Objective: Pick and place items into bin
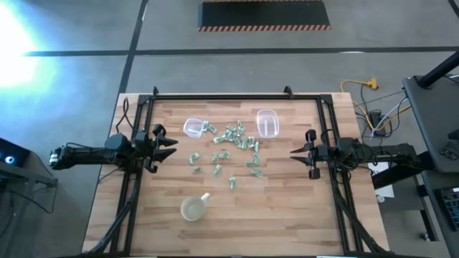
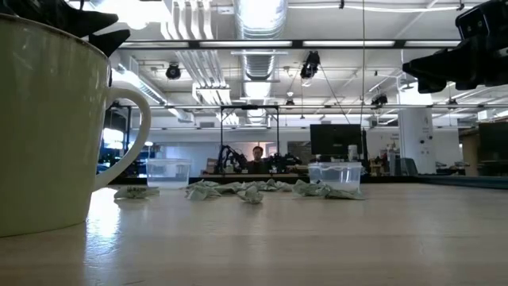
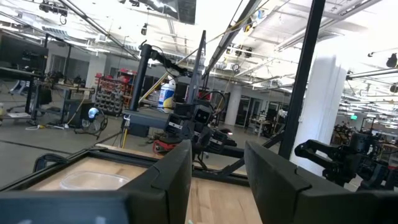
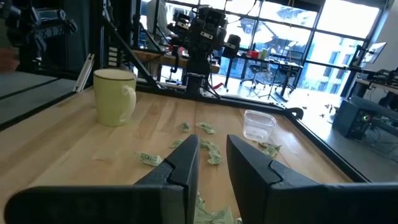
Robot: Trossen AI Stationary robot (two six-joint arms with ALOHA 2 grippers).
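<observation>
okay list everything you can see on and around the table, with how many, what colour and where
items: about twenty, pale green and silvery, scattered over the table's middle
clear containers: two, transparent, far side of the scatter, the other to its right
cup: one, yellowish, near edge, apart from the items
table: one, light wood, inside a black frame
person: one, far behind the table in the low view
left gripper: dark, open, empty, at the left edge
right gripper: dark, fingers apart, empty, at the right edge

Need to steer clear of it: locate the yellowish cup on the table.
In the high view the yellowish cup stands alone near the table's front edge, left of centre, below the scattered green pieces and apart from them.
</observation>
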